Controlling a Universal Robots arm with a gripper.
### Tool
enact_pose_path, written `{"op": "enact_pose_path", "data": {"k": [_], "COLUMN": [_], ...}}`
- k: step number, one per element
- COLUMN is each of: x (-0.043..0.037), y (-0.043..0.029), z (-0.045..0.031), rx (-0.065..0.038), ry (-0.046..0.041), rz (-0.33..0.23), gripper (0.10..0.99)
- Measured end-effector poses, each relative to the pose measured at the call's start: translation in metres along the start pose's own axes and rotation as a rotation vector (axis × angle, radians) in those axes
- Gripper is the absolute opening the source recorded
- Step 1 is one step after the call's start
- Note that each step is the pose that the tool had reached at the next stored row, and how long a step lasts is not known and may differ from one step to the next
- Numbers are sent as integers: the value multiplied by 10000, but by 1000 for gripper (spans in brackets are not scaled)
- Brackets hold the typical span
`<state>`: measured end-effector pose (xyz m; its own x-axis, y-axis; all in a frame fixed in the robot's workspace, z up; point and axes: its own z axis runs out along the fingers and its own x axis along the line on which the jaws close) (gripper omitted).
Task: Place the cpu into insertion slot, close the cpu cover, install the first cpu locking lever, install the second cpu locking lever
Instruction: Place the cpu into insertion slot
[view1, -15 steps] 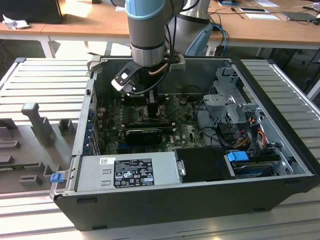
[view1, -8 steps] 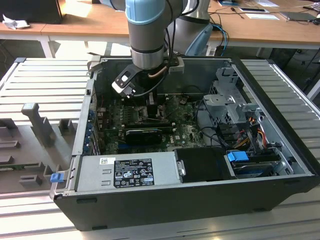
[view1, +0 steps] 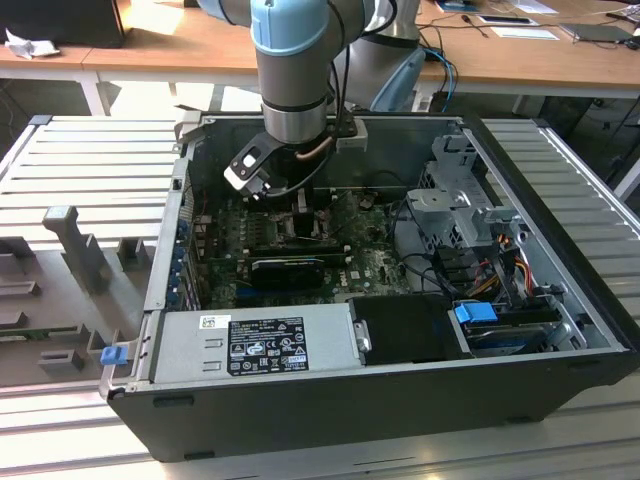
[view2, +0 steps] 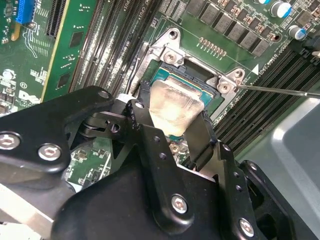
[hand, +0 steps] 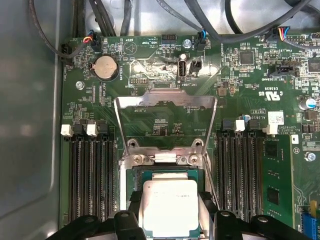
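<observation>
- In the exterior view the arm (view1: 290, 80) reaches down into an open computer case (view1: 300, 420). The case lies on a grey ribbed table (view1: 90, 170), and wooden desks (view1: 180, 40) stand behind it.
- In the second wrist view the gripper (view2: 172, 120) has its two black fingers (view2: 142, 107) narrow, one pressed on each side of the cpu (view2: 172, 105). The cpu is directly over the insertion slot (view2: 195, 76); I cannot tell if it is fully seated.
- The first wrist view shows the cpu cover (hand: 165, 99) raised open behind the cpu, with the green motherboard (hand: 240, 100) visible through its window.
- Rows of black memory slots (hand: 90, 175) run close on both sides of the slot, so there is little room there.
- A thin metal rod (view2: 280, 90) sticks out from one corner of the socket frame.
- In the exterior view, cables (view1: 420, 260) and a power supply (view1: 260, 340) crowd the case around the board.
</observation>
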<state>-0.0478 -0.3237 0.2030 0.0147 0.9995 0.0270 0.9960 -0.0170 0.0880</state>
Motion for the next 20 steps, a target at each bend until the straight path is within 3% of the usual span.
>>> {"op": "enact_pose_path", "data": {"k": [4, 6, 9, 14, 16, 20], "x": [0, 0, 8, 34, 35, 36], "y": [0, 0, 1, -1, 0, 4], "z": [1, 1, 6, 18, 17, -39], "rx": [-1, -2, -2, 1, 1, 2], "ry": [-4, -3, 28, 175, 179, 171], "rz": [0, 1, 3, 16, 17, 16], "gripper": [529, 604, 604, 604, 604, 604]}}
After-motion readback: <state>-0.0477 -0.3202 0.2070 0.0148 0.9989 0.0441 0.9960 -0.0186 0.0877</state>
